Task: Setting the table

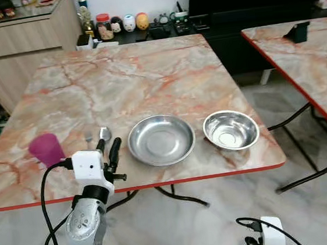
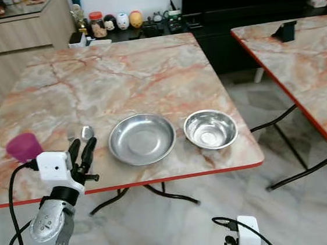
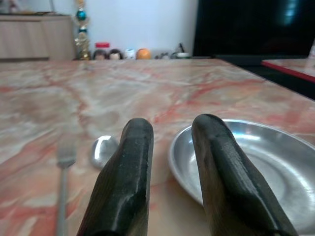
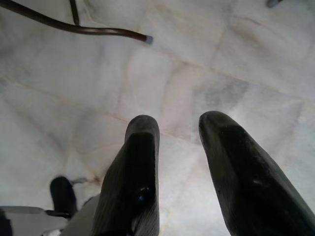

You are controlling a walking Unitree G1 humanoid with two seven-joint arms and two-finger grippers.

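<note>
Left eye view: marble table (image 1: 146, 71); steel plate (image 1: 161, 139) and steel bowl (image 1: 231, 129) near front edge; pink cup (image 1: 46, 149) toward front left corner; fork (image 1: 88, 137), spoon (image 1: 104, 133) beside plate; left gripper (image 1: 107, 147) slightly parted, empty, over spoon; right gripper (image 4: 179, 142) parted, empty, above floor (image 4: 236, 64).

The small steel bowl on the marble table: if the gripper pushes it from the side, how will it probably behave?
The small shiny steel bowl looks thin-walled, so it is probably light and would slide easily on the smooth marble table. It sits near the table's front edge, so a push that way might send it off. Its rounded, glossy wall may slip between fingers; gripping the rim seems safer.
</note>
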